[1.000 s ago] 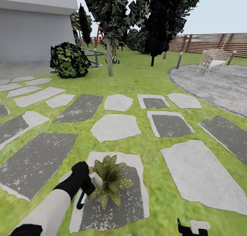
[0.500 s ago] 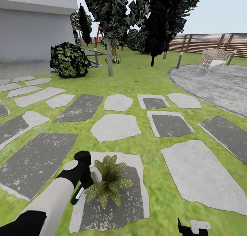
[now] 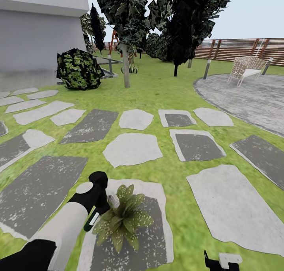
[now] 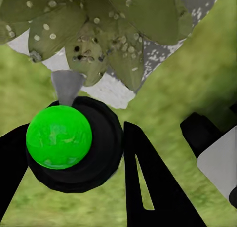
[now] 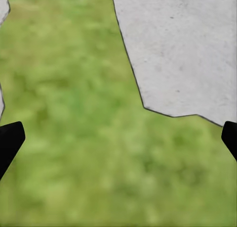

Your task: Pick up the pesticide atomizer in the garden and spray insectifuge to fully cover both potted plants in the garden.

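Left claw (image 4: 74, 153) clamped round pesticide atomizer (image 4: 59, 137), nozzle close above potted plant (image 3: 122, 218) | right claw (image 5: 118, 138) spread wide over lawn (image 5: 74, 153) | bottle seems light, stiff, perhaps slick: my grip belongs on the dark body | white insectifuge (image 4: 47, 26) dots leaves; far-side coverage hidden; pot unseen under leaves

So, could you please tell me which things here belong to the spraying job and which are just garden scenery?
Job:
- pesticide atomizer, held in the left gripper
- potted plant
- insectifuge specks on its leaves

Scenery:
- stepping stones
- round bush
- white bench
- wooden fence
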